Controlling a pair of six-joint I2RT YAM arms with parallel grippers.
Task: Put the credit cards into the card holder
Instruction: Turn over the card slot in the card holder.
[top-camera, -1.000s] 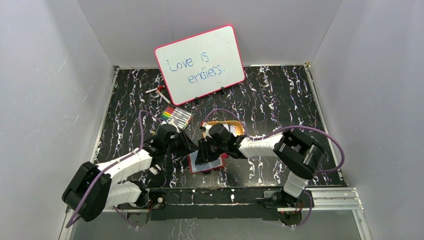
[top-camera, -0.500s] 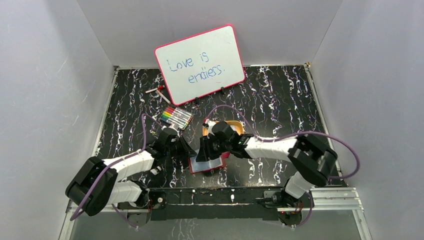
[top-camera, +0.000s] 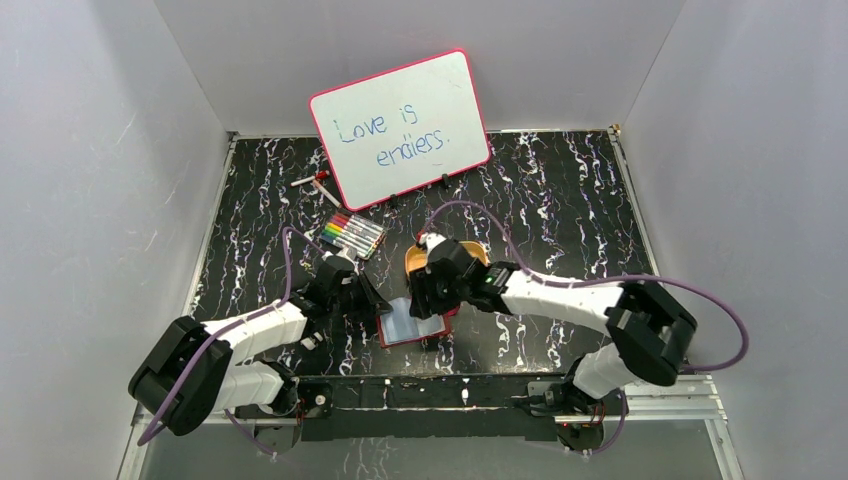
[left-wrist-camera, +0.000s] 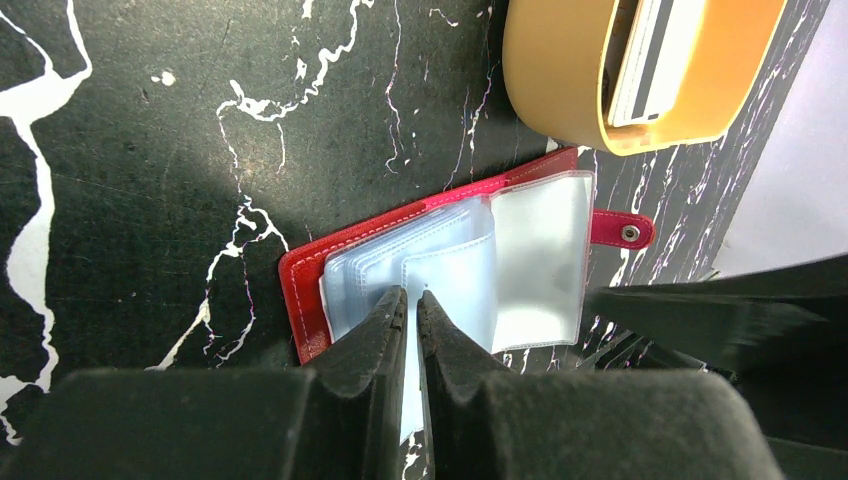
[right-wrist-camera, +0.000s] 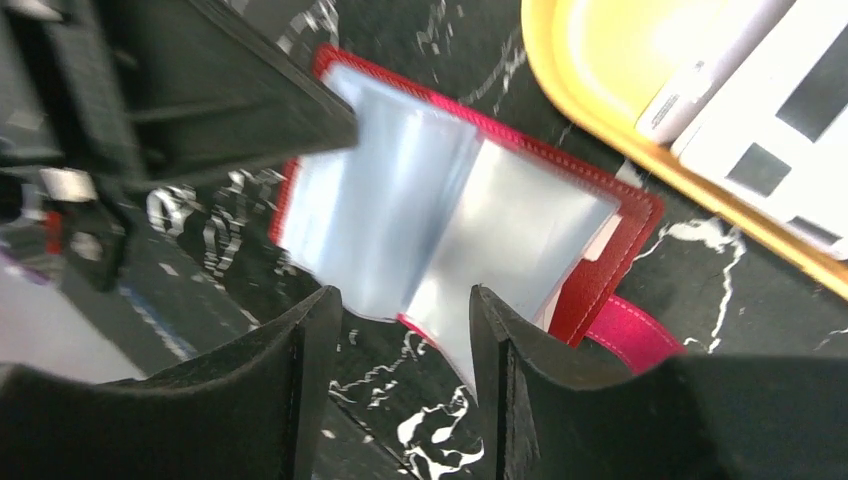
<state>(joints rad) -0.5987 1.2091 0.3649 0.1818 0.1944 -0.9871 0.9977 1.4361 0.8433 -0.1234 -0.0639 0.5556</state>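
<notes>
Wrist views alone show you cards (left-wrist-camera: 645, 60) in the upper-right orange tray (left-wrist-camera: 550, 85); left gripper (left-wrist-camera: 412, 298) pinches a card holder (left-wrist-camera: 535, 260) sleeve, right gripper (right-wrist-camera: 405, 295) gapes empty.

Lab test booth: plain grey walls (top-camera: 110, 180)

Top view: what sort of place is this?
Likely a robot test booth: plain grey walls box in a marbled table, a left arm and right arm bolted at its near edge, a whiteboard behind.
</notes>
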